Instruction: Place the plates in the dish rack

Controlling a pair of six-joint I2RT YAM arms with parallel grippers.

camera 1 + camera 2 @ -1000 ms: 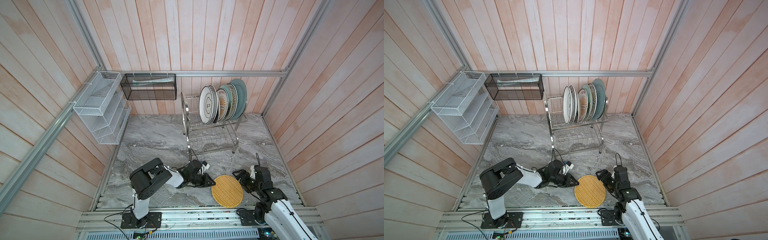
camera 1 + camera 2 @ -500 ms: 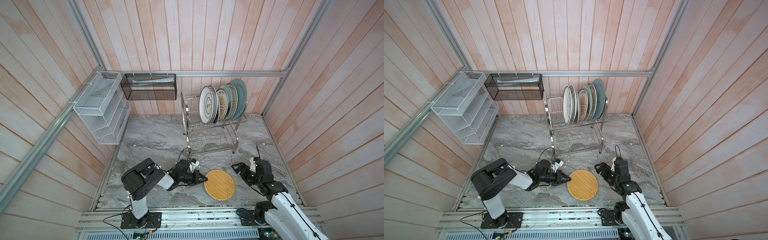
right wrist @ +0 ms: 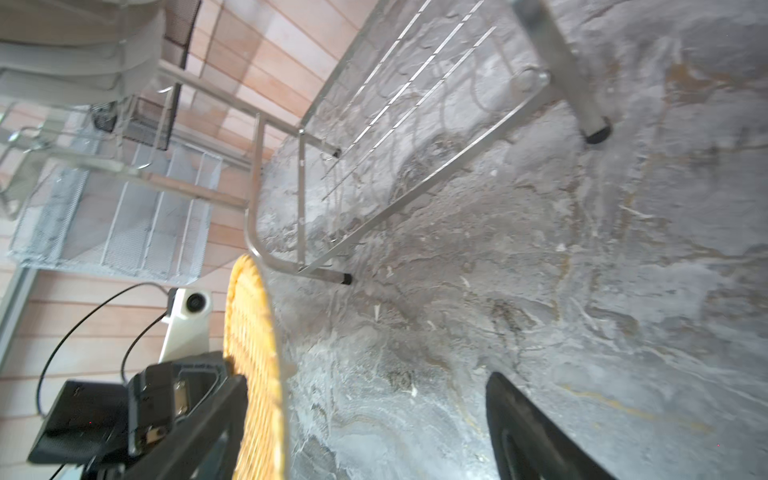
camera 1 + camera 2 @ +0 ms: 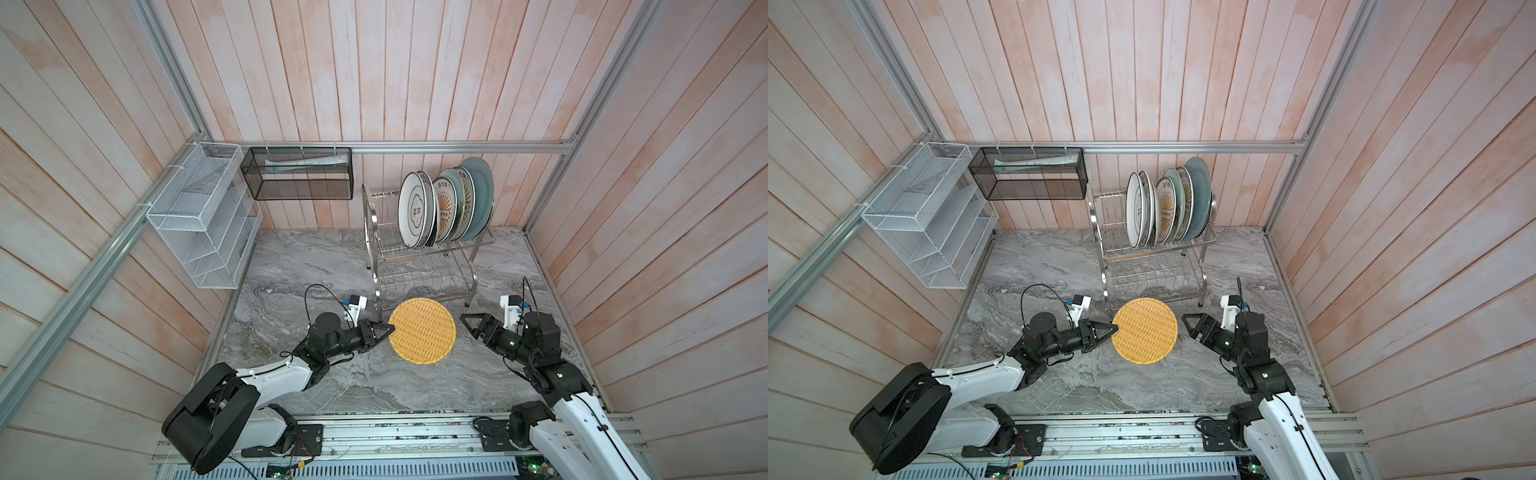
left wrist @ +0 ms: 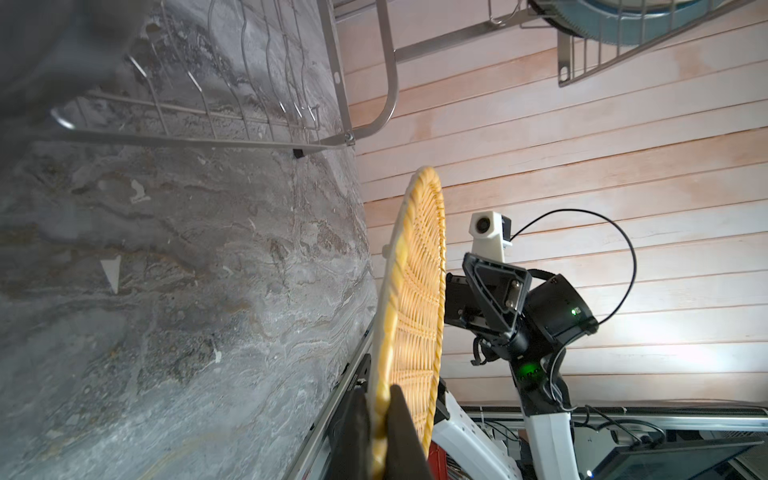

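Note:
The yellow woven plate (image 4: pixel 423 331) (image 4: pixel 1145 331) hangs above the marble table just in front of the dish rack (image 4: pixel 424 266) (image 4: pixel 1154 266). My left gripper (image 4: pixel 388 329) (image 4: pixel 1113 329) (image 5: pixel 380 424) is shut on its left rim. In the left wrist view the plate (image 5: pixel 415 291) shows edge-on, clear of the table. My right gripper (image 4: pixel 467 326) (image 4: pixel 1187 326) (image 3: pixel 365 399) stands open just right of the plate, not touching it. The plate's edge (image 3: pixel 253 332) lies beside one finger. Several plates (image 4: pixel 440 208) stand upright in the rack's upper tier; its lower tier (image 3: pixel 415 195) holds none.
A white mesh organiser (image 4: pixel 199 220) hangs on the left wall and a black mesh basket (image 4: pixel 297 178) on the back wall. Wooden walls close in three sides. A metal rail (image 4: pixel 374 432) runs along the table's front edge.
My left gripper has carried the yellow plate left and back towards the rack, raising it. My right gripper has followed a little towards the rack and stays open.

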